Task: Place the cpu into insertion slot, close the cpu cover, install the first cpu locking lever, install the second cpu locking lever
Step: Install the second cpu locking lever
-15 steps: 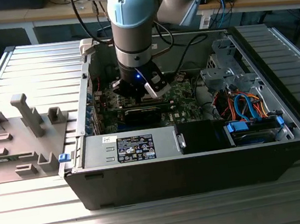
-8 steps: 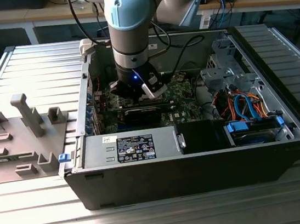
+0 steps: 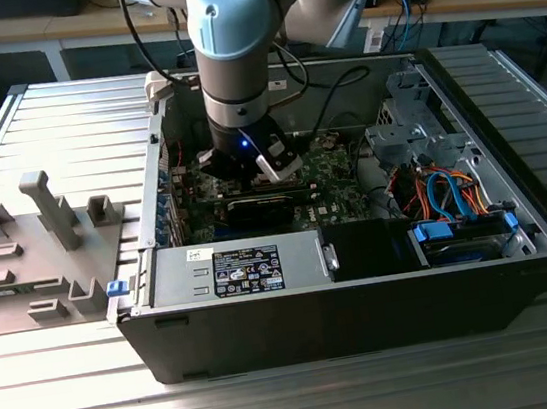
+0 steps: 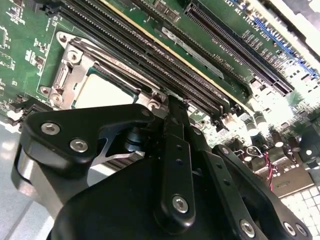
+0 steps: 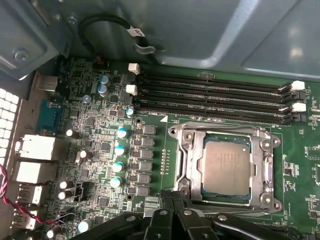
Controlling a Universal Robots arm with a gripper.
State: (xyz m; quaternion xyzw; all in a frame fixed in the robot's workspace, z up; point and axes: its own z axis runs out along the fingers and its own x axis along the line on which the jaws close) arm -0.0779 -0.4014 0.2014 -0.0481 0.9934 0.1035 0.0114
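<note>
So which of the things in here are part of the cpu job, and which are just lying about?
Part of the job:
- cpu, seated in the insertion slot
- gripper, close beside that slot

Just lying about:
- long black memory slots
- grey fixture tray outside the computer case
- blue and orange cables

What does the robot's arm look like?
The arm is a fat silvery-grey tube with a light blue cap on its joint. Black cables run along it. A small blue light glows near the wrist. The gripper is made of black bars held by shiny silver screws.

Grey arm (image 3: pixel 234 58), pale-blue joint cap; black screw-studded gripper (image 4: pixel 150 165) linkages.
</note>
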